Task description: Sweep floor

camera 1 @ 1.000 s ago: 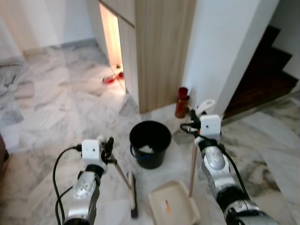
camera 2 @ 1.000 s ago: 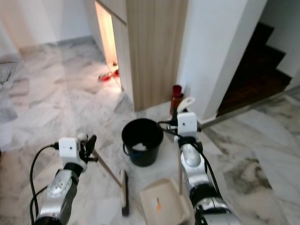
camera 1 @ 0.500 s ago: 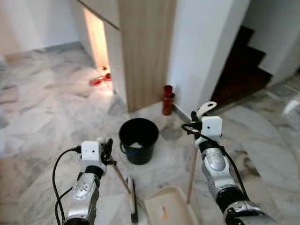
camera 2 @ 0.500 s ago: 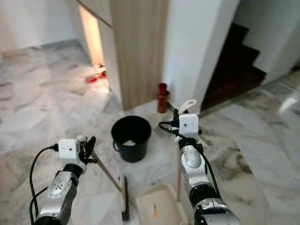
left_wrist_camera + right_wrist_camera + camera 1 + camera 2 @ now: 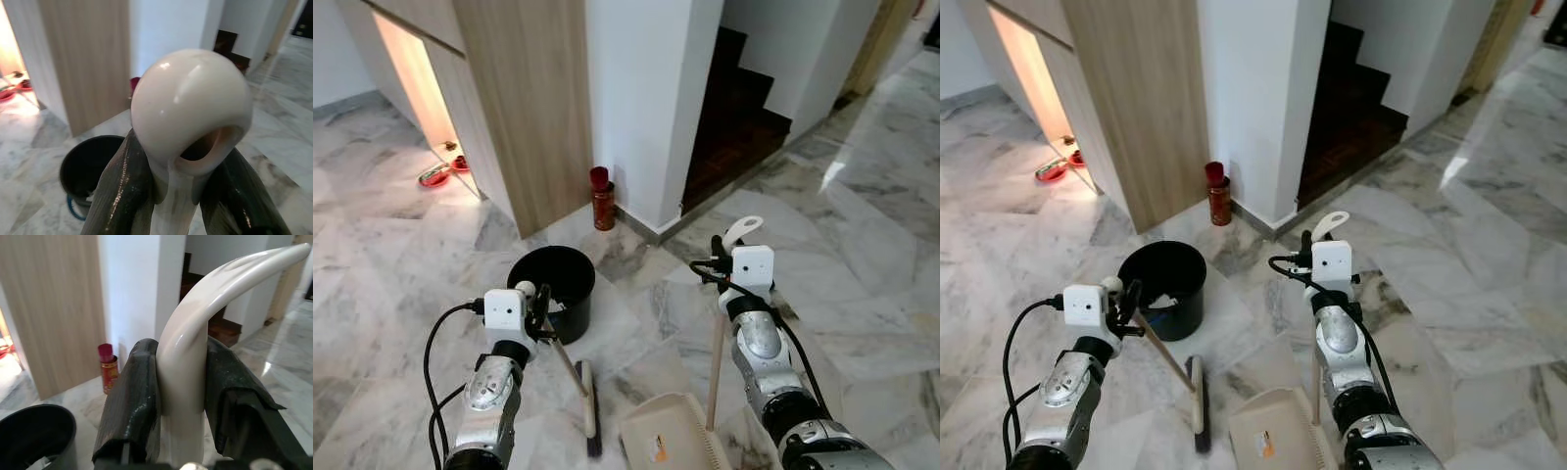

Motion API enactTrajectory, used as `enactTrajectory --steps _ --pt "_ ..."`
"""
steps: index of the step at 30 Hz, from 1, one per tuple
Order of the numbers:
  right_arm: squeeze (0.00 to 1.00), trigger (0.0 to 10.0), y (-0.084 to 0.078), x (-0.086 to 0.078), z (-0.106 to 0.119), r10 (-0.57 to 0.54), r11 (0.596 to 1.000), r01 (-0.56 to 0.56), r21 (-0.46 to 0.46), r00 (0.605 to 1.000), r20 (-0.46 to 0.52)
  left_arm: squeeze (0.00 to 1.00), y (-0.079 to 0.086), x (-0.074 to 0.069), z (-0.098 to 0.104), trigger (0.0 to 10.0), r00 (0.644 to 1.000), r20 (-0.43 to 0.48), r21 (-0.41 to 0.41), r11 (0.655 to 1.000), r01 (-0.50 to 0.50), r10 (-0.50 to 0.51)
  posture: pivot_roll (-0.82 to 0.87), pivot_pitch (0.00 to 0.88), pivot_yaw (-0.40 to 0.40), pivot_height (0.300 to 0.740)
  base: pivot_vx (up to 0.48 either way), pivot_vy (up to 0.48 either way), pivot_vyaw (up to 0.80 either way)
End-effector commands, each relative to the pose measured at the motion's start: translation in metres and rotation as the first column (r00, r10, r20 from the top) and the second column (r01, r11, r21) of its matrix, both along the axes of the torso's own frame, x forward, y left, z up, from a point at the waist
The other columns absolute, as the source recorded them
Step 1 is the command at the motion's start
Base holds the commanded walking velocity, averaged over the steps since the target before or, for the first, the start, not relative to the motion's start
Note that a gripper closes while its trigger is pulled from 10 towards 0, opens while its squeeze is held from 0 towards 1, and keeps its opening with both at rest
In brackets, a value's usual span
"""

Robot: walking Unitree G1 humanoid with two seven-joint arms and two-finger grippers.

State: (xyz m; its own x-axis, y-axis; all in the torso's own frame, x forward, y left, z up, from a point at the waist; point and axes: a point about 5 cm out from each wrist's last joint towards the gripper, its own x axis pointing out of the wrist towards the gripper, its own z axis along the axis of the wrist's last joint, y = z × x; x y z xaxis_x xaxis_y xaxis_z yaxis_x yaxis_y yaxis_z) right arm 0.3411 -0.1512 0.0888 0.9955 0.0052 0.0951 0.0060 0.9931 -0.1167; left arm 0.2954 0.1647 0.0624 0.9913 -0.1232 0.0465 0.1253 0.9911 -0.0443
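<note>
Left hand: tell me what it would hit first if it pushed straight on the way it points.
The left hand, shut on the broom handle, points toward the white wall. The wall looks like the first thing in that line, with the wooden panel beside it, though depth is hard to judge.

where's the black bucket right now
In the left eye view the round black bucket stands on the marble floor left of centre, just beyond the left gripper, in front of the wooden cabinet panel and near the red canister.
</note>
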Motion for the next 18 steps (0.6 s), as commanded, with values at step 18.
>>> enactTrajectory --steps 18 --pt "0.0 10.0 -0.001 0.003 0.005 -0.057 0.997 0.055 0.053 0.998 0.022 0.0 0.005 0.0 0.004 10.0 1.0 0.019 0.02 1.0 0.013 -0.013 0.02 0.0 -0.009 0.74 0.0 0.0 -0.8"
